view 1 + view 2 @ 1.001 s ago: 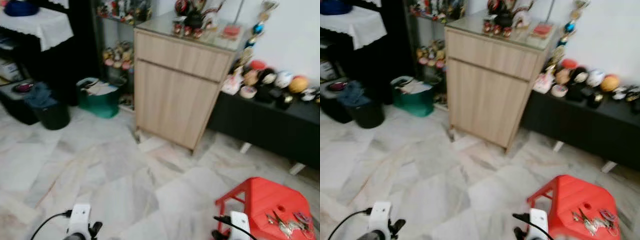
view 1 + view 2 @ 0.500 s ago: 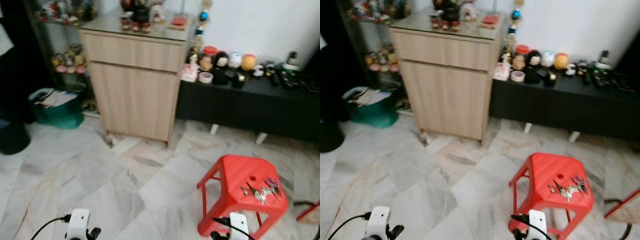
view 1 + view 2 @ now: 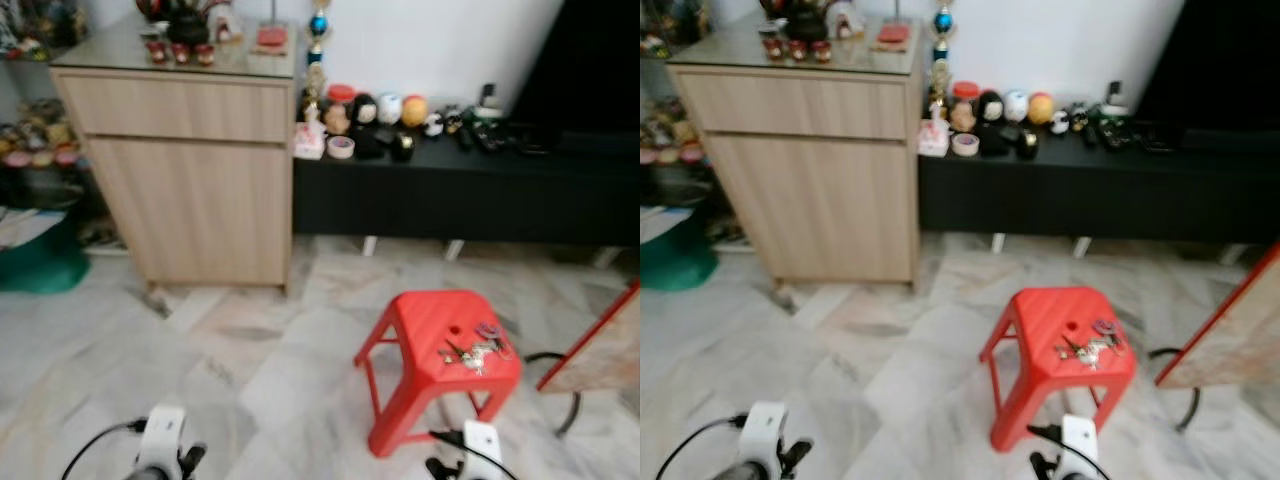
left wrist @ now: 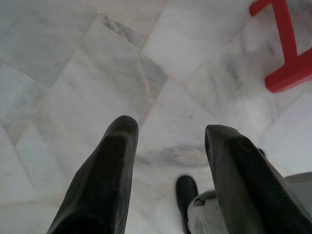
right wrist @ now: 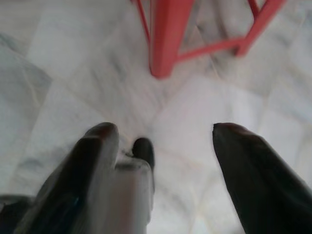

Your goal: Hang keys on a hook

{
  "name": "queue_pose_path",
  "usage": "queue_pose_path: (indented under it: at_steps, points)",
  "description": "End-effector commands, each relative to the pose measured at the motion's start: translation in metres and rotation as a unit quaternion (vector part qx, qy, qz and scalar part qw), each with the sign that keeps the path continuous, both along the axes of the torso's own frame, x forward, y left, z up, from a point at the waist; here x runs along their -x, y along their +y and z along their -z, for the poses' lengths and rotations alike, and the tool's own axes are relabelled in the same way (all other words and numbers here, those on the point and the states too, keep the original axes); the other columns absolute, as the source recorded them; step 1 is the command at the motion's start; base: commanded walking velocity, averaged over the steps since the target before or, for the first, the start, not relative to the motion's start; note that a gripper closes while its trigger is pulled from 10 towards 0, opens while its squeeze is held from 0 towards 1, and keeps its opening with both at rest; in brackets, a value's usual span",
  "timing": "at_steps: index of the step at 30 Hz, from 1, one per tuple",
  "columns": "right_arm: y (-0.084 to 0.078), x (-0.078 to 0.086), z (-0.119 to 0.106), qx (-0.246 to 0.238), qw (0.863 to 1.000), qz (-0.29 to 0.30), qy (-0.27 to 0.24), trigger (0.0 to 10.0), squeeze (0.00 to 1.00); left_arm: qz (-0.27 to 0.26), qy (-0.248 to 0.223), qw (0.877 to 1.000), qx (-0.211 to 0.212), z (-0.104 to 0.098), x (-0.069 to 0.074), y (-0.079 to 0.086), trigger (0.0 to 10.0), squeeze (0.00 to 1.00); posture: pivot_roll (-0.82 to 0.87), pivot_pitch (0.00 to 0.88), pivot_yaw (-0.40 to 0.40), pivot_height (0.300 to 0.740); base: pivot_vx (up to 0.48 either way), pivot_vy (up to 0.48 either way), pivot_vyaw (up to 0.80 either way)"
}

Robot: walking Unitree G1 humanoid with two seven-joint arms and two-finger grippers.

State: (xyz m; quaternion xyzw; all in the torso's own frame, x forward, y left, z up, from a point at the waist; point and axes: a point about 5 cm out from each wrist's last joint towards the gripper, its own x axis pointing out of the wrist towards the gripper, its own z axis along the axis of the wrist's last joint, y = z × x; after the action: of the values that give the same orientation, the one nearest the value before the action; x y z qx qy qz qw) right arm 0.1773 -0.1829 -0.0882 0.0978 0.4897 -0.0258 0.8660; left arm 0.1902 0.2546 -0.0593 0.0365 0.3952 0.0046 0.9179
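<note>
Keys [image 3: 474, 351] lie on red stool [image 3: 425, 325], right of centre. Left gripper [image 4: 170, 136] and right gripper [image 5: 163, 134] hang low over marble floor [image 3: 200, 340], fingers spread, empty.

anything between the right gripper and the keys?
Nothing visible. The keys lie in the open on top of the red stool, nothing over or around them. The right gripper hangs low, open, facing the floor by the stool's legs, so it must come up over the seat edge.
</note>
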Motion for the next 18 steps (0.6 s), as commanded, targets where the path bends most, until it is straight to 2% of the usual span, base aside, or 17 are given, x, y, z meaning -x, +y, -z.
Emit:
queue_pose_path:
  at_steps: [1,18]
  points:
    - [-0.008,-0.0017,-0.0018,0.011,1.0,0.002,-0.003,10.0,0.0,0.007,0.001,1.0,0.004,0.0,-0.0031,-0.0046,10.0,0.0,0.09,0.0,-0.058,0.74,0.0,0.0,-0.63]
    - [-0.0086,-0.0028,-0.0023,0.012,1.0,0.01,-0.007,10.0,0.0,0.012,0.003,1.0,0.001,-0.0006,-0.0043,-0.0043,10.0,0.0,0.09,0.0,-0.06,0.74,0.0,0.0,0.0]
